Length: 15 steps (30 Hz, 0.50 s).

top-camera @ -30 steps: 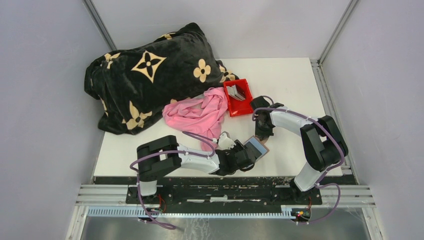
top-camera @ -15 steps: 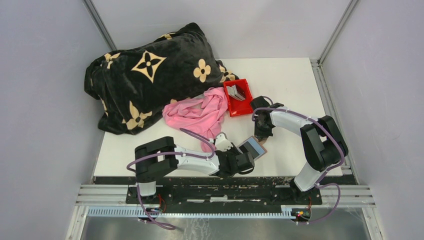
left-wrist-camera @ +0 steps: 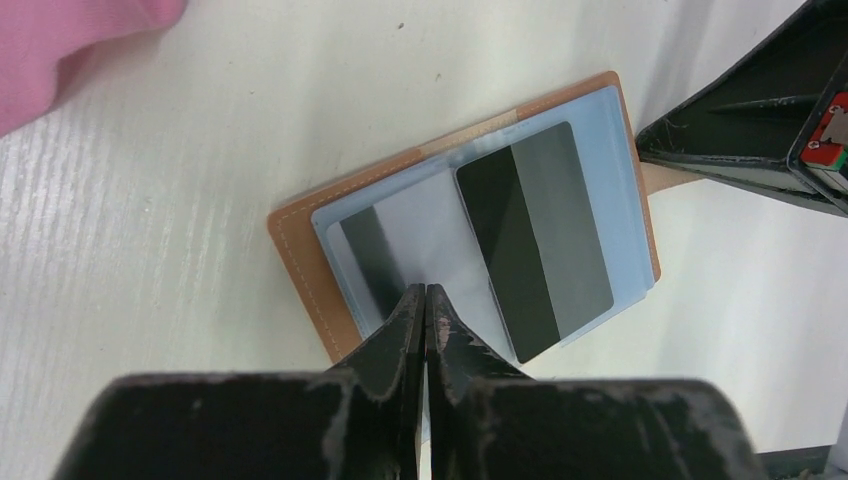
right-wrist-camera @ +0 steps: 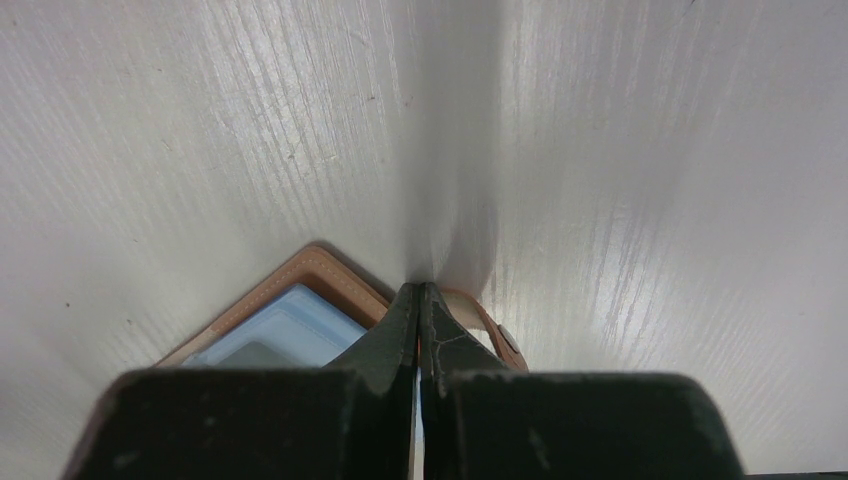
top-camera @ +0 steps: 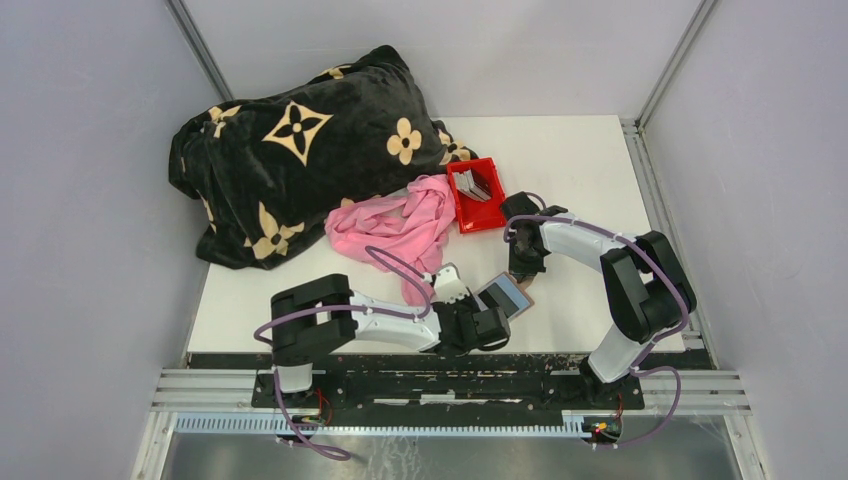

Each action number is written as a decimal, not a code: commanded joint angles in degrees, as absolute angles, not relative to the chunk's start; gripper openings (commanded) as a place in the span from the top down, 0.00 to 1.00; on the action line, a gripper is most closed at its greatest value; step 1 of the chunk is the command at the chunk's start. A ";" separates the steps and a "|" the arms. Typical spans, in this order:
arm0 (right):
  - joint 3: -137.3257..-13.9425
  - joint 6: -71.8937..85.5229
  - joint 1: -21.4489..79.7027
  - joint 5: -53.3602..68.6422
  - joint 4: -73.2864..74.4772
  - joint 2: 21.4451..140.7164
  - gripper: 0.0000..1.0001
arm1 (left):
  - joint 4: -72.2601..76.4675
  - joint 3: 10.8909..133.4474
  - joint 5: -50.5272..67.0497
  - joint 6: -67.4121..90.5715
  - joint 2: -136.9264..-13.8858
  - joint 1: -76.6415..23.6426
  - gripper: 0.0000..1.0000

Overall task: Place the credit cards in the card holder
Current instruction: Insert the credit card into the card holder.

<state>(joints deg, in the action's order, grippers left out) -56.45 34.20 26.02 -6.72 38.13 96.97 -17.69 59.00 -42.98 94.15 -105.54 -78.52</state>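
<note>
The brown card holder lies open on the table, its light blue sleeves facing up. A dark and grey credit card sits in the right sleeve. A paler card with a dark stripe lies in the left one. My left gripper is shut, its tips over the near edge of the paler card, with nothing seen between them. My right gripper is shut too, tips down on the holder's far corner beside the snap tab. More credit cards stand in the red bin.
The red bin stands behind the holder. A pink cloth lies left of it and reaches toward my left arm. A black blanket with tan flowers fills the back left. The right gripper's black fingers border the holder.
My left gripper's jaws have closed from open, and it has drawn back slightly toward the near edge. The right gripper and the card holder have stayed put.
</note>
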 commanded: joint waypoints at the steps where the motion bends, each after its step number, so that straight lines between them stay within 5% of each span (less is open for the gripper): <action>1: -53.05 35.77 27.20 -0.09 34.68 102.06 0.99 | -20.61 61.09 -42.91 85.41 -108.46 -78.93 0.94; 15: -52.52 36.30 27.22 0.87 33.49 102.42 0.99 | -19.96 67.29 -38.34 77.04 -113.99 -78.68 0.93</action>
<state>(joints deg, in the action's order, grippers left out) -56.45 34.20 26.00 -6.61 38.09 97.10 -17.37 66.39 -41.25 82.28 -111.02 -78.52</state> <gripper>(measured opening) 0.016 0.070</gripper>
